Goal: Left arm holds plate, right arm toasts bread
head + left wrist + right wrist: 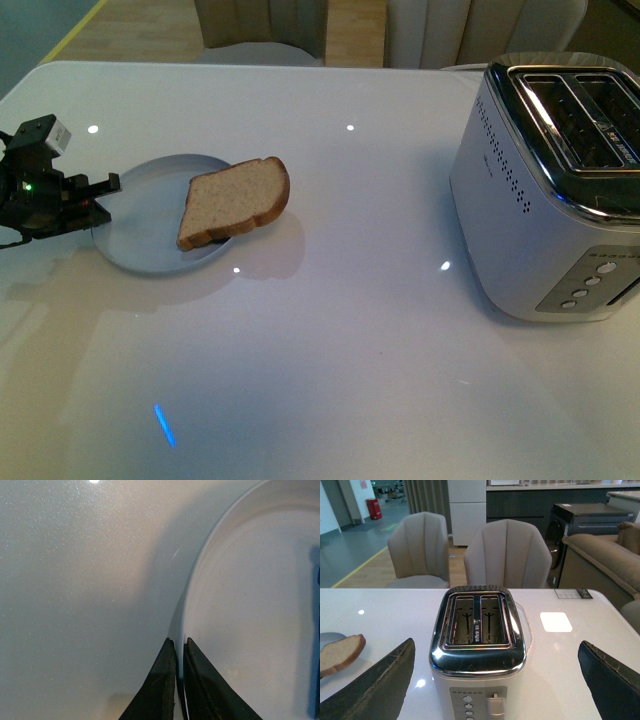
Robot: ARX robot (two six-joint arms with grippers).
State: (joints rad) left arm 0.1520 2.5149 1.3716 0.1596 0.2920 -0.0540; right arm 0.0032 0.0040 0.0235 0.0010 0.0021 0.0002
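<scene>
The left gripper [179, 652] is closed narrow on the rim of the plate [140, 235], which rests on the white table [330, 350]. The bread [235, 203] lies on the plate, and its crust hangs over the rim on the side toward the toaster [477, 645]. The right gripper [495, 650] is wide open and holds nothing. It faces the 2 empty slots. The slice is probably light, soft and easy to crush, so I would pinch it gently at the overhanging crust
</scene>
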